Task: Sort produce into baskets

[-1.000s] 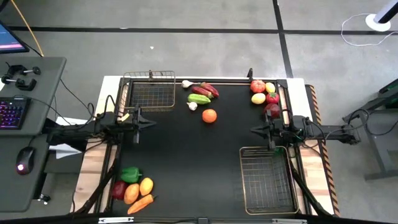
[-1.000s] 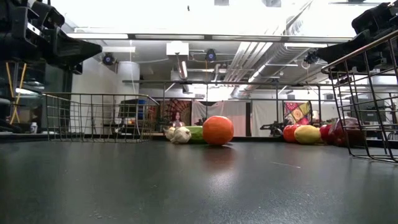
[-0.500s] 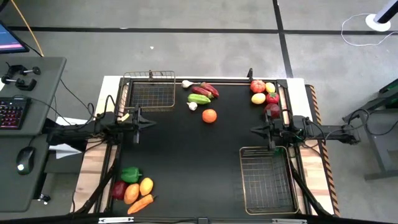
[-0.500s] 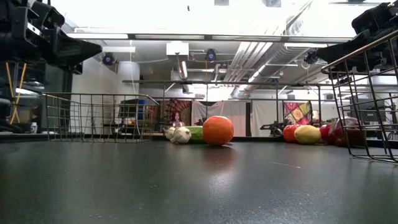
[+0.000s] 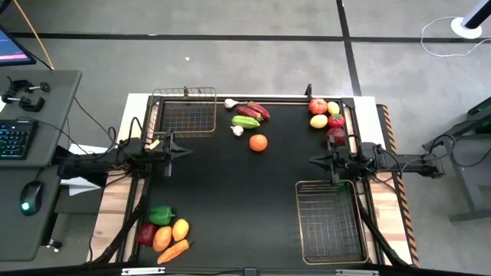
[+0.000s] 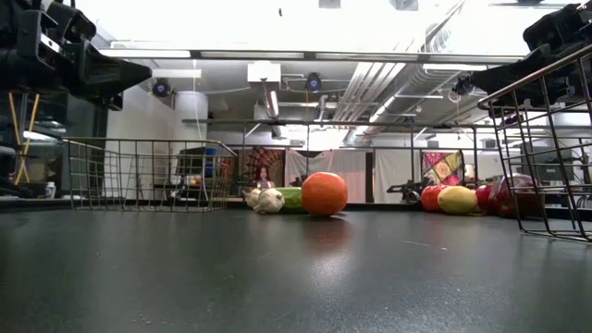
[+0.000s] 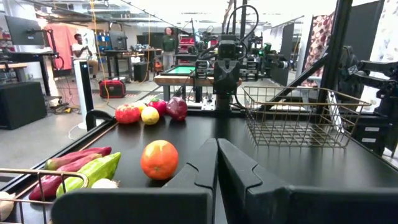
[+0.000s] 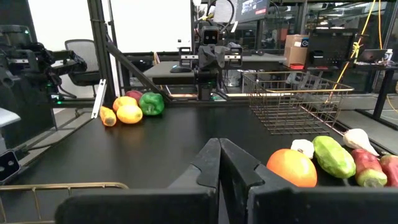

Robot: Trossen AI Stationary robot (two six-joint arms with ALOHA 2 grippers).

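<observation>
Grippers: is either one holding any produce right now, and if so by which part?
Nothing is held. The left gripper and right gripper are both shut on nothing, hovering apart from the produce.

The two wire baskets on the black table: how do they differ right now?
The smaller wire basket sits at the table's far left, beside the cucumber-and-garlic cluster; the larger wire basket sits at the near right, with no produce beside it. The smaller looks roughly square from above, the larger longer and rectangular. Both are open-topped metal mesh and hold nothing yet.
</observation>
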